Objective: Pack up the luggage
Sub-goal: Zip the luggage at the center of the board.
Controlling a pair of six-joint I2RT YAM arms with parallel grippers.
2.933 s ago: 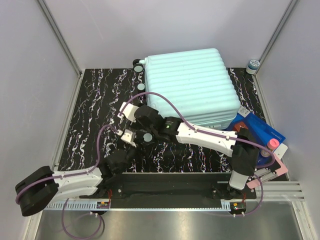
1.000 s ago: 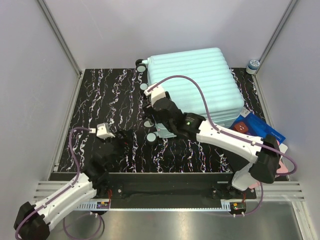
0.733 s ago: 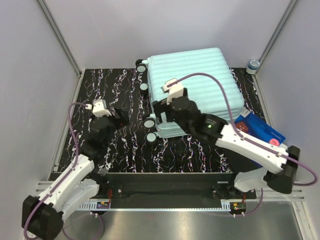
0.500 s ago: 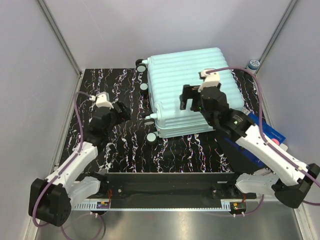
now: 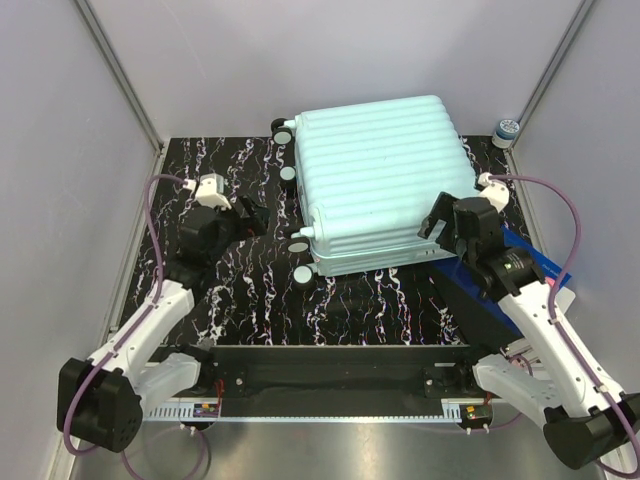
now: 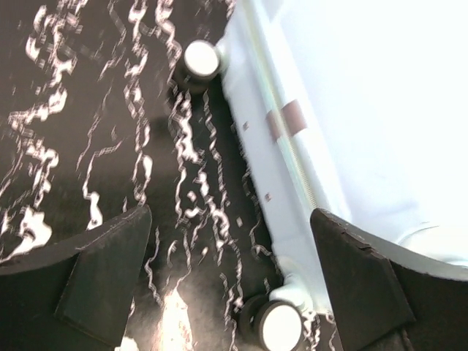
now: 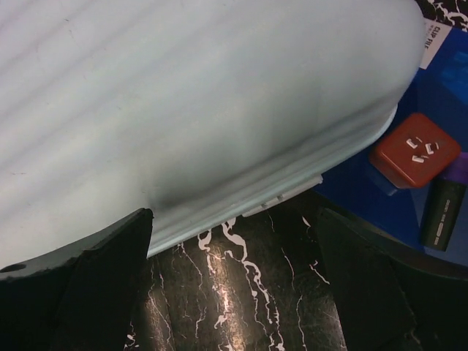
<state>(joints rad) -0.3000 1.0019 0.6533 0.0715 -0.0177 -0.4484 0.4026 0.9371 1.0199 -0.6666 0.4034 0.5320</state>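
The right gripper (image 5: 438,228) has swung from the wheels (image 5: 300,273) to the suitcase's (image 5: 385,180) near right corner, jaws wide, empty. The left gripper (image 5: 252,218), equally spread, faces the wheels. The suitcase lies shut at the table's (image 5: 220,180) far right, so opening it probably comes next.

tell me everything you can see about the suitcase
The luggage is a mint-green hard-shell suitcase with a ribbed shell, lying flat and closed on the black marbled table. Small wheels stick out along its left end. A blue clip file lies at its near right corner. The left gripper and right gripper hang open beside it, not gripping it.
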